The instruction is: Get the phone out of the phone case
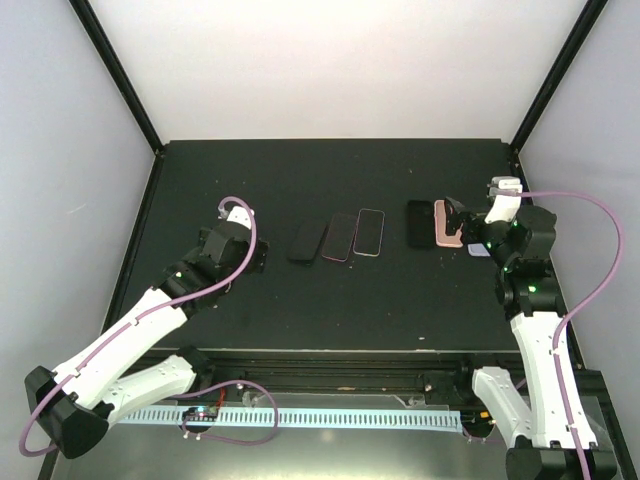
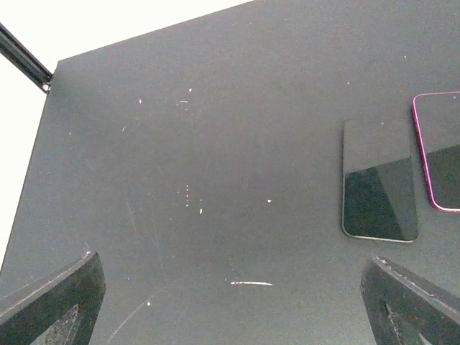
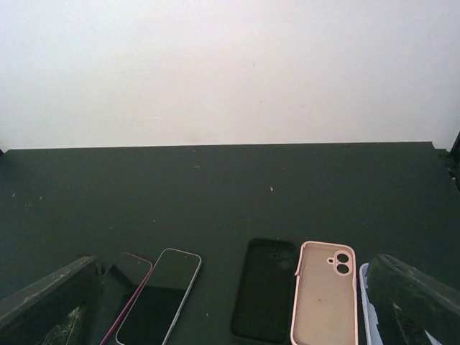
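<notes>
From above, the salmon-pink phone case (image 1: 444, 222) lies flat on the worktop (image 1: 330, 180). A black slab (image 1: 420, 222) sits just beside it, and the right hand (image 1: 459, 224) is at its other edge. Three phones (image 1: 340, 237) and the left hand (image 1: 259, 256) sit well left of the case.

Left wrist: fingers (image 2: 50, 302) wide apart, holding nothing.

Right wrist: fingers (image 3: 413, 302) spread wide, the case lying between them, close beside one.

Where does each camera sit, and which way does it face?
Top external: above and behind the arms, looking down on the table; left arm and right arm show.
Left wrist: low over the table, facing a black phone; left gripper's fingers show.
Right wrist: low, facing the back wall across the phone case; right gripper's fingers show.
Shared: top external and right wrist both show the phone case.
</notes>
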Controlling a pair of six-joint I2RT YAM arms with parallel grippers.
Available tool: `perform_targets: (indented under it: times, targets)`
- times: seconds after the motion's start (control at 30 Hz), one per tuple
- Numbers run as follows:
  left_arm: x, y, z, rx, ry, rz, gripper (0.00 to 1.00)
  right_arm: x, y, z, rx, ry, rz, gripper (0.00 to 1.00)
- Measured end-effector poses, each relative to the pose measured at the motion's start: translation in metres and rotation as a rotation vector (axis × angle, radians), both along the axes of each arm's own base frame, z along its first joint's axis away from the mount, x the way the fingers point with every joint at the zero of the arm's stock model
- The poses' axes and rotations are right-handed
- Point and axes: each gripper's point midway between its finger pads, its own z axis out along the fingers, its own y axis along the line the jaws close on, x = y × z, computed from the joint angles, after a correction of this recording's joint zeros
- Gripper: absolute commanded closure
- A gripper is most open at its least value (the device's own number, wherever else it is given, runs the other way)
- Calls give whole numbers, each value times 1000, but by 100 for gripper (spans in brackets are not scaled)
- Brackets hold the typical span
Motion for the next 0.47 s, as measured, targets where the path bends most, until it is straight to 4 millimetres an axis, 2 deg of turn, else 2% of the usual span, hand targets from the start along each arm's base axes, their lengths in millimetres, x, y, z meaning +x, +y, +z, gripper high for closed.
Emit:
perform_targets:
  times: [0.47]
  targets:
    - [0, 0, 0, -5, 3, -1, 1, 0, 1, -1, -4, -5, 14, 0]
